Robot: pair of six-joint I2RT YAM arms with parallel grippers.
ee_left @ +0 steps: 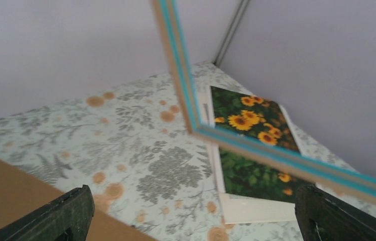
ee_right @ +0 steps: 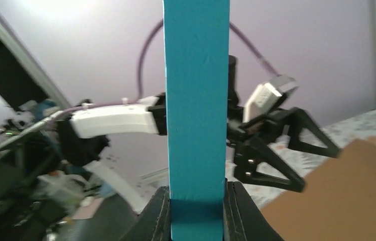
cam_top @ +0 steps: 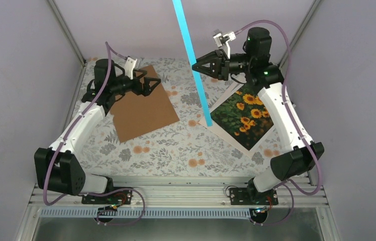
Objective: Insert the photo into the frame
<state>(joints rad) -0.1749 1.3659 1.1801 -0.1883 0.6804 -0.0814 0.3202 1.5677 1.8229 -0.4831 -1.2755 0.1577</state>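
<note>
The thin rectangular frame with a teal-blue front [cam_top: 203,100] stands on edge. From above it shows only as a narrow teal bar running from the middle of the table up towards 12 o'clock and out of the top of the picture. Its lower end lies over the left corner of the photo, and I cannot tell whether it touches the table. The right gripper [cam_top: 196,65] is clamped on this bar from the 3 o'clock side.

The rectangular print of orange-yellow flowers on dark green leaves with a white margin [cam_top: 243,118] lies face up and skewed on the grey-green floral tablecloth [cam_top: 175,150], at about 3 o'clock. It partly passes under the right arm.

The plain brown backing board [cam_top: 143,103] lies flat at about 10 o'clock. The left gripper [cam_top: 154,86] is above its far edge with its fingers spread and nothing between them.

The right wrist view alone shows the grip. Both black fingers press the flat teal face from either side at the bottom of the picture, and the left arm with its open jaws is beyond.

The left wrist view alone shows the frame's make. A light wood-coloured strip lies next to the teal along the rail, and two rails meet at a corner. The flower print is visible both inside and below that corner.
</note>
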